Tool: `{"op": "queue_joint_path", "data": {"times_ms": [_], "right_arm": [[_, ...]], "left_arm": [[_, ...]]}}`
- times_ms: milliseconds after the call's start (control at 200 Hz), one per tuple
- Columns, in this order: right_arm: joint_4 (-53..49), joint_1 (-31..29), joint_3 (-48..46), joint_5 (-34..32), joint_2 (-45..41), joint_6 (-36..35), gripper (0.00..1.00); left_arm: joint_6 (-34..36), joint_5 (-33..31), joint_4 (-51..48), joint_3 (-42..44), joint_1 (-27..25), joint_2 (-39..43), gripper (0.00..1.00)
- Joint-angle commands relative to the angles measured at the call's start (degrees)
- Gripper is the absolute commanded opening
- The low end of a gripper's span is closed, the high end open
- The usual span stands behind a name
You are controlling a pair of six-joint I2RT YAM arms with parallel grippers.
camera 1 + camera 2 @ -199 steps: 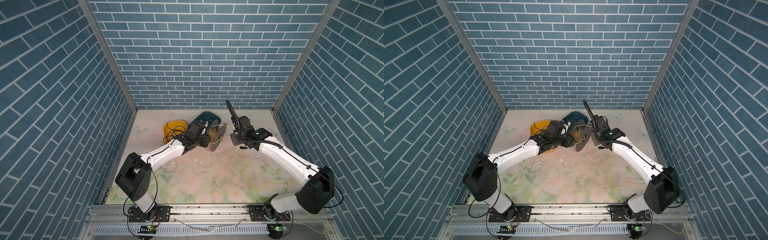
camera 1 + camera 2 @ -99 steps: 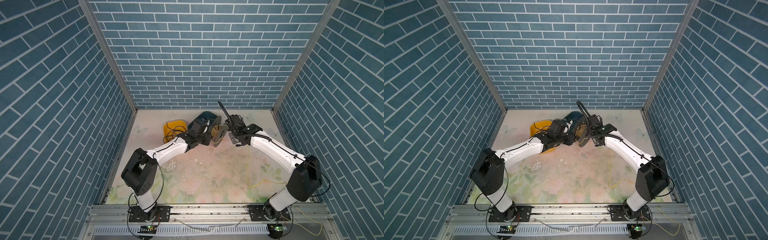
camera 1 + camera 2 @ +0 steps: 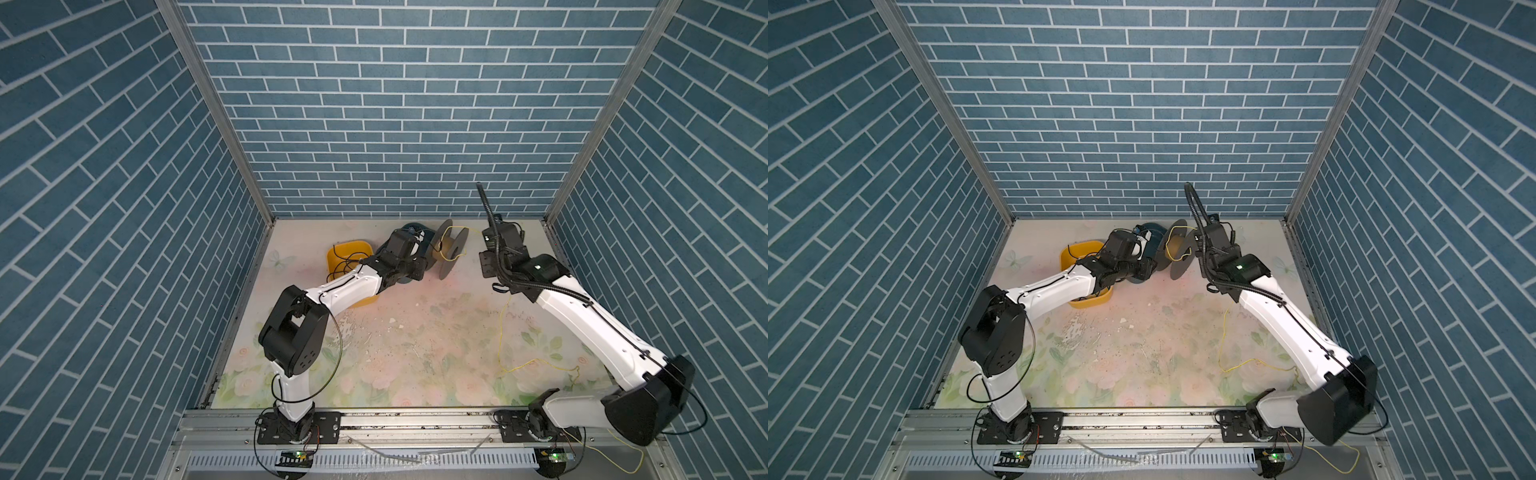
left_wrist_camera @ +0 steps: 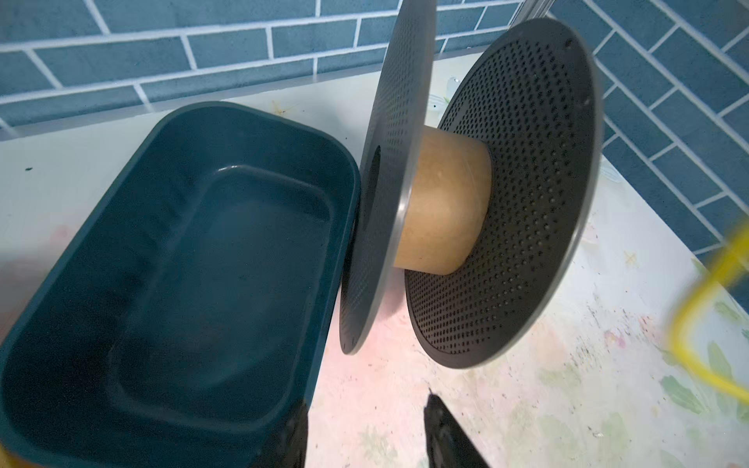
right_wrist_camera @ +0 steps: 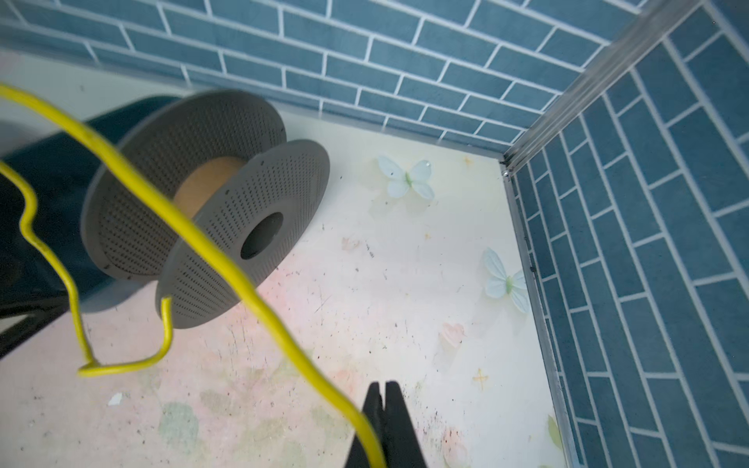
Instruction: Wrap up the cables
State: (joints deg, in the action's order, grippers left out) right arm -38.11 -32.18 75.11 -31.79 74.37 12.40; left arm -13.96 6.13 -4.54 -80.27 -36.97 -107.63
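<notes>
**Cable end brought up to the reel, first turn not yet made**

The right hand [image 5: 383,388] is pinched shut. The yellow cable [image 5: 227,259] seems to run out of its grip, arcing towards the grey spool [image 5: 202,190] and ending in a kinked, loose loop that hangs in front of it. In both top views the rest of the cable drops to the table [image 3: 415,332] and lies in slack curves near the right arm's base.

The spool stands on its rims at the back of the table. From the left wrist its cardboard core [image 4: 441,202] is bare, with nothing wound on. I'd say this is the very start of the wrapping: getting the end onto the core.

The left hand [image 4: 364,417] hovers just short of the spool, fingers moderately apart with nothing between them. Next, I reckon, the end has to be fed between the two flanges and laid on the core while the left hand steadies or turns the spool. Wire this stiff and kinked looks likely to spring off.

The dark teal bin [image 4: 227,106] sits right beside the spool, touching or not I cannot tell, and is empty. The yellow bin [image 3: 349,243] lies partly under the left arm. A thin black wire [image 3: 347,262] shows over it, and its contents are mostly hidden.
</notes>
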Motion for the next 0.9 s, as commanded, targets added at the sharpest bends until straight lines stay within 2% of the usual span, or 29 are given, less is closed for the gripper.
{"op": "queue_joint_path", "data": {"times_ms": [0,125,215,250,325,420,485,585,675,805,895], "right_arm": [[2.0,2.1,-3.7,-0.6,-3.5,4.3,0.00],[2.0,4.2,-5.1,1.8,-5.8,5.1,0.00],[2.6,4.9,-6.1,2.9,-7.0,5.3,0.00],[2.7,5.1,-6.4,3.2,-7.4,5.2,0.00],[2.5,5.6,-6.7,3.1,-8.1,5.0,0.00],[2.4,6.0,-7.0,3.4,-8.8,4.6,0.00],[2.7,6.3,-7.4,3.4,-9.2,4.1,0.00],[3.2,6.7,-7.8,3.6,-9.3,3.9,0.00],[3.3,7.0,-8.0,3.8,-9.1,4.0,0.00],[3.0,7.3,-8.1,3.6,-9.4,4.1,0.00],[2.2,7.4,-8.2,3.8,-10.3,4.0,0.00]], "left_arm": [[3.1,2.0,2.6,-6.2,0.3,-5.4,0.48],[4.6,2.4,4.1,-13.9,0.4,-12.6,0.51],[5.7,1.8,3.7,-21.8,0.5,-19.2,0.49],[5.7,2.3,3.1,-25.6,0.5,-22.0,0.43],[4.8,3.1,2.2,-32.7,0.5,-27.2,0.23],[4.6,2.5,0.6,-38.6,0.1,-30.6,0.06],[5.2,1.2,2.7,-38.5,-0.4,-30.6,0.00],[6.4,-0.5,4.1,-38.6,-1.0,-29.6,0.00],[8.2,-1.6,2.2,-38.8,-1.7,-28.1,0.00],[11.9,-6.4,-1.3,-36.0,-4.0,-23.1,0.00],[12.0,-10.5,-4.2,-32.1,-5.2,-18.5,0.00]]}}
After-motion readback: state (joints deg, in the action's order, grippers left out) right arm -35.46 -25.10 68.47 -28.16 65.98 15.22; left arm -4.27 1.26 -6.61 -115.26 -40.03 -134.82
